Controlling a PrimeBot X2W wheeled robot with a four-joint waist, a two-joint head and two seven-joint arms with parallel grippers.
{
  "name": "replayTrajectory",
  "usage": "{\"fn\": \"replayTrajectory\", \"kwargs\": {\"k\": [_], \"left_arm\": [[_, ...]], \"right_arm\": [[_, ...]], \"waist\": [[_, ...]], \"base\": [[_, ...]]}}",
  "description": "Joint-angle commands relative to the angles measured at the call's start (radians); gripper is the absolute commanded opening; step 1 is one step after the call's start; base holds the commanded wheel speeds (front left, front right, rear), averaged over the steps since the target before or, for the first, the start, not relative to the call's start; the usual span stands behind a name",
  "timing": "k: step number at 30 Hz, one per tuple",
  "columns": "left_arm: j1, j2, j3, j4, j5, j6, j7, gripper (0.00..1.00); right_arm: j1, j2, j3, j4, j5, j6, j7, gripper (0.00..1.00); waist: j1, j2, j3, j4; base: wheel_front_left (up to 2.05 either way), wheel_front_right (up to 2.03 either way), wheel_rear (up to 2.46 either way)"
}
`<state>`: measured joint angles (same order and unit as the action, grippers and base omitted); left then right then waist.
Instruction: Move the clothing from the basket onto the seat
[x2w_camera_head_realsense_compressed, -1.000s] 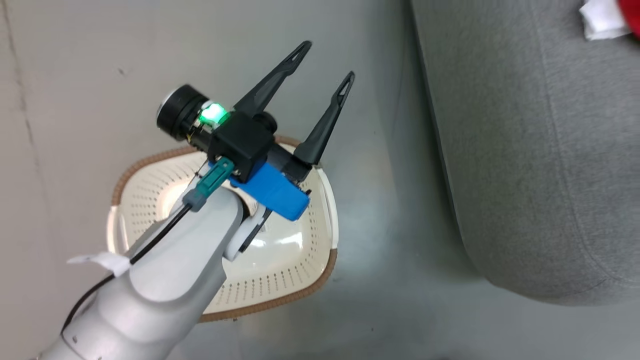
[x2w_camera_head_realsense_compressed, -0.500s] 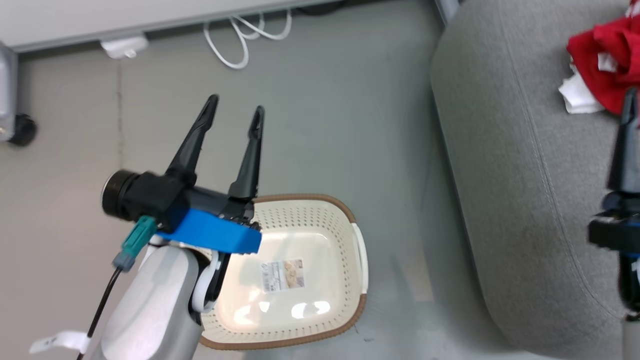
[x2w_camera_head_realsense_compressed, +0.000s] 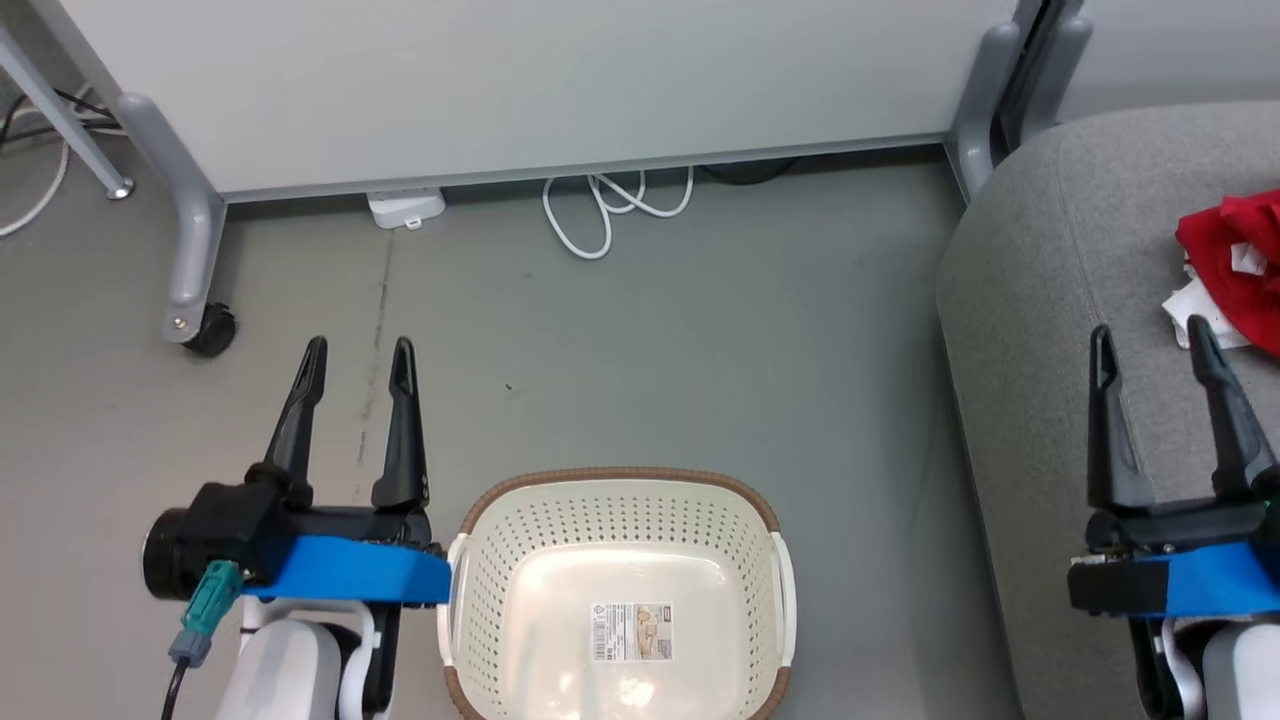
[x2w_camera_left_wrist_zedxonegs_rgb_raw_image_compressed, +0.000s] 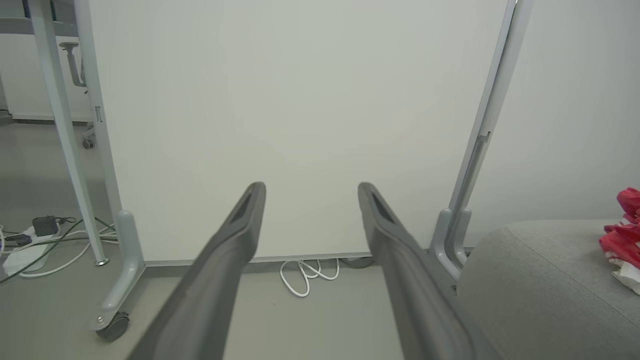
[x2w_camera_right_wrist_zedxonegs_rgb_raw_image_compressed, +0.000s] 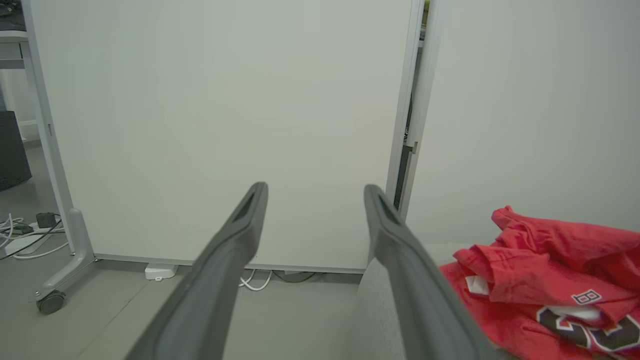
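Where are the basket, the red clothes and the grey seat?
basket (x2w_camera_head_realsense_compressed: 620, 515), head view, on its perforated back wall
red clothes (x2w_camera_right_wrist_zedxonegs_rgb_raw_image_compressed: 540, 260), right wrist view, on the crumpled red fabric
grey seat (x2w_camera_head_realsense_compressed: 1040, 300), head view, on the bare cushion top

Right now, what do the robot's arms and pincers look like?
The left pincer and right pincer each have two long dark fingers with slotted tips above a blue band. Forearms are pale grey. A teal connector with black cable sits by the left.

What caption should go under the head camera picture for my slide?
Empty basket on the floor, left gripper and right gripper open, red clothing on the grey seat.
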<state>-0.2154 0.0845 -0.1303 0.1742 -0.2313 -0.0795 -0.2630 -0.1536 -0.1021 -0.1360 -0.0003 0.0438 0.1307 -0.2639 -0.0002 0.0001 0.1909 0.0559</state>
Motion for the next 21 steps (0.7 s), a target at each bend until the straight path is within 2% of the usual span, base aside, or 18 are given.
{"fn": "replayTrajectory", "kwargs": {"k": [1, 9, 21], "left_arm": [[0.031, -0.009, 0.024, 0.006, 0.017, -0.007, -0.003, 1.00], [0.112, -0.029, 0.091, 0.022, 0.053, -0.020, -0.003, 1.00], [0.167, -0.034, 0.103, 0.047, 0.069, -0.035, -0.003, 1.00]], "right_arm": [[0.035, 0.010, 0.005, 0.007, -0.003, 0.000, -0.001, 1.00], [0.101, 0.039, 0.034, 0.045, 0.014, 0.000, -0.001, 1.00], [0.158, 0.052, 0.058, 0.101, 0.029, 0.000, -0.001, 1.00]], "waist": [[0.0002, -0.0001, -0.033, 0.022], [0.0002, -0.0001, -0.096, 0.025], [0.0002, -0.0001, -0.152, 0.019]], "base": [[0.00, 0.00, 0.00], [0.00, 0.00, 0.00], [0.00, 0.00, 0.00]]}}
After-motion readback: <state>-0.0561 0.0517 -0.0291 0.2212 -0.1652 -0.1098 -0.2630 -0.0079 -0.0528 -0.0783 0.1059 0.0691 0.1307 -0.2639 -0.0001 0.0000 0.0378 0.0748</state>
